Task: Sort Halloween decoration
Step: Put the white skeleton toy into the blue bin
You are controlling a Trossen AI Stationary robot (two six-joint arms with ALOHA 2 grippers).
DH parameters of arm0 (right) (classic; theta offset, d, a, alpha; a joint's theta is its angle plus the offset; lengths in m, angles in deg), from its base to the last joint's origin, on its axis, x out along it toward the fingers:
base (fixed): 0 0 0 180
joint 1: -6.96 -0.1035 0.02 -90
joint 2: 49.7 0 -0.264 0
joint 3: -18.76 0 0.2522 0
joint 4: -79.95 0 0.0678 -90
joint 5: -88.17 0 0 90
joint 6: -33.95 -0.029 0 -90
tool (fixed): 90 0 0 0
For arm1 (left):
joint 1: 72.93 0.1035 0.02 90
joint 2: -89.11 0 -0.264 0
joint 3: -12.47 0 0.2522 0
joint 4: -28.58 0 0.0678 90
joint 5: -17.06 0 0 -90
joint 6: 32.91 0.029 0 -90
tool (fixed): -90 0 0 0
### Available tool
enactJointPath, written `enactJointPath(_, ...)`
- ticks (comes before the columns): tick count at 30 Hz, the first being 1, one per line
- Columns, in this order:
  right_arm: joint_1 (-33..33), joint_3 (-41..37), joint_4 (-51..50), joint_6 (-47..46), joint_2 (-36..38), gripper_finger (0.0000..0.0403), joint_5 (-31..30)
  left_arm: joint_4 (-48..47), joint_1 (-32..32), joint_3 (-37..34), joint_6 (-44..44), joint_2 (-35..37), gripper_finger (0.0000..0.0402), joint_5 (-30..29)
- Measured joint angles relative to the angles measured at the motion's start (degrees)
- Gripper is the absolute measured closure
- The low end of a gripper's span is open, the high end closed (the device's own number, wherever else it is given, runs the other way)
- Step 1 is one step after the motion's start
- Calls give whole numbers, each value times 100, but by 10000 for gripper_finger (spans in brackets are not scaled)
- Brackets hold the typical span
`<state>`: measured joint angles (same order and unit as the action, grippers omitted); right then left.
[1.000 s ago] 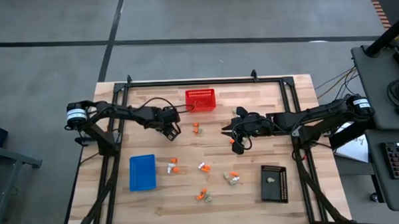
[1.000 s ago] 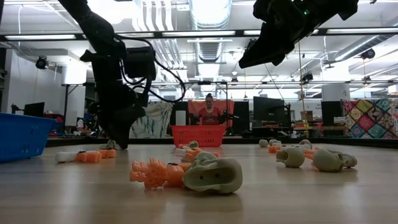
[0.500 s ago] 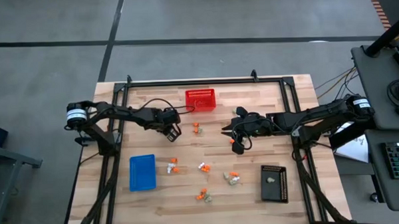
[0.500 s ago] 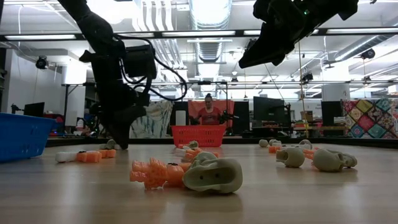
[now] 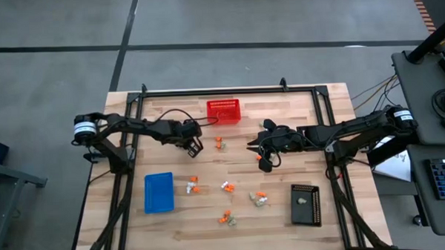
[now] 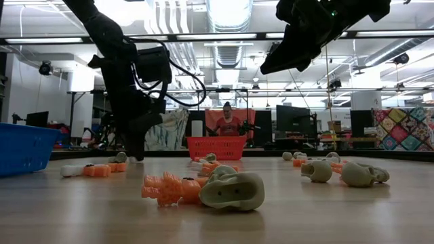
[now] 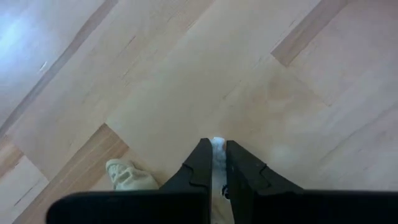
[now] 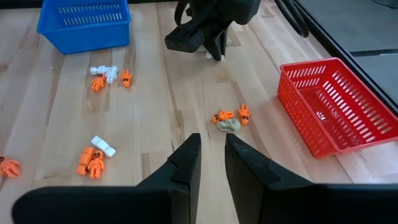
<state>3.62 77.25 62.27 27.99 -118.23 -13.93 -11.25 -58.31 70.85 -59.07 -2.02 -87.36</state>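
Small orange, white and pale beige trinkets lie scattered on the wooden table, among them a pair (image 5: 219, 143) near the middle and groups (image 5: 193, 187) (image 5: 258, 199) nearer the front. My left gripper (image 5: 196, 146) stands left of centre, fingers pointing down at the table top, shut on a tiny white trinket (image 7: 217, 145). A pale beige trinket (image 7: 127, 175) lies on the wood right beside its fingers. My right gripper (image 5: 262, 149) hangs well above the table right of centre, its fingers (image 8: 211, 152) a narrow gap apart with nothing between them. My left gripper pinches the white trinket between its two fingertips (image 7: 202, 155); only a sliver of white (image 7: 217, 143) shows between them. The fingers come from above, pointing down. The tips stand at the table top; I cannot tell whether the trinket is off the wood.
A red mesh basket (image 5: 223, 110) stands at the far middle, a blue tray (image 5: 159, 192) at the near left, and a black tray (image 5: 305, 204) holding a beige piece at the near right. In the low view a beige skull (image 6: 230, 190) and orange figures (image 6: 169, 190) lie nearest.
My left gripper has shut its fingers on the white trinket while staying down at the table, edging slightly toward the far edge. My right gripper has kept still.
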Motion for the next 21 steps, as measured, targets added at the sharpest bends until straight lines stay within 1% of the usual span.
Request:
enactJointPath(12, 0, 2, -2, -98, 0, 339, 2, -163, -46, 619, 623, 28, 399, 31)
enactJointPath(17, 0, 2, -2, -109, 0, 339, 4, -704, -163, 964, 704, 82, 400, 38)
enactJointPath(21, 0, 2, -3, -111, 0, 339, 4, -1033, -370, 1147, 720, 303, 400, 39)
